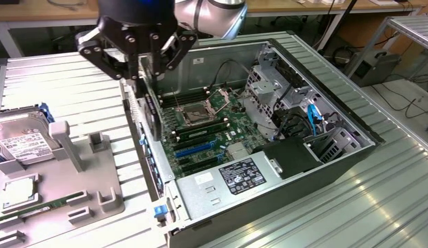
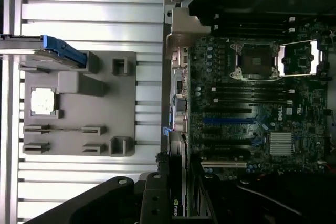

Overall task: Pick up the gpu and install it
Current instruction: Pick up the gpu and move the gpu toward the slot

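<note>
Edgewise, gpu [image 1: 152, 108] in jaws, close beside case wall [image 1: 150, 161], motherboard [image 1: 208, 132] alongside.

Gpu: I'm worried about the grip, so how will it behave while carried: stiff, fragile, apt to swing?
The gpu hangs straight from the hand, so it is probably stiff. Gripped at its top edge, it might pivot if bumped on the case wall. Its thin board is likely fragile.
</note>
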`<state>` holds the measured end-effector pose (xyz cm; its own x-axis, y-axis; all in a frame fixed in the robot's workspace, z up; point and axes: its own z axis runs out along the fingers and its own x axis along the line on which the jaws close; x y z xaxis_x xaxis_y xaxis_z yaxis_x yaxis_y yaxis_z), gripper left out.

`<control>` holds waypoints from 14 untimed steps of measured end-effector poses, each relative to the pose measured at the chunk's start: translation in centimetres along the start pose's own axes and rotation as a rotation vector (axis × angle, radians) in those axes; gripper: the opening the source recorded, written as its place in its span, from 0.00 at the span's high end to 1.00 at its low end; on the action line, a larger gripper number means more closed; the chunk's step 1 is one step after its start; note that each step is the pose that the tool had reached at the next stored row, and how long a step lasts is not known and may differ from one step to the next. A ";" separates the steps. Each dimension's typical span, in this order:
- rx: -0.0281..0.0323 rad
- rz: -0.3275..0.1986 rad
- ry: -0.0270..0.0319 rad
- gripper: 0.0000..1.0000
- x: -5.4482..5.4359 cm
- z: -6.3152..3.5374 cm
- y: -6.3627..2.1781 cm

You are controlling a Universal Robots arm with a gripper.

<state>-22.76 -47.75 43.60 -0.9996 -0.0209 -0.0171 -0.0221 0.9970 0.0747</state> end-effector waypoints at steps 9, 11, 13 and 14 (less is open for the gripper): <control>-0.0013 0.000 0.0067 0.74 -5.0 0.95 0.09; -0.0010 0.001 0.0075 0.74 -5.9 1.36 0.21; -0.0011 0.001 0.0081 0.74 -6.9 1.77 0.41; -0.0010 0.000 0.0084 0.74 -7.3 1.98 0.54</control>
<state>-15.40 -46.91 41.79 -0.9997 -0.0212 -0.0087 -0.0218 0.9969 0.0758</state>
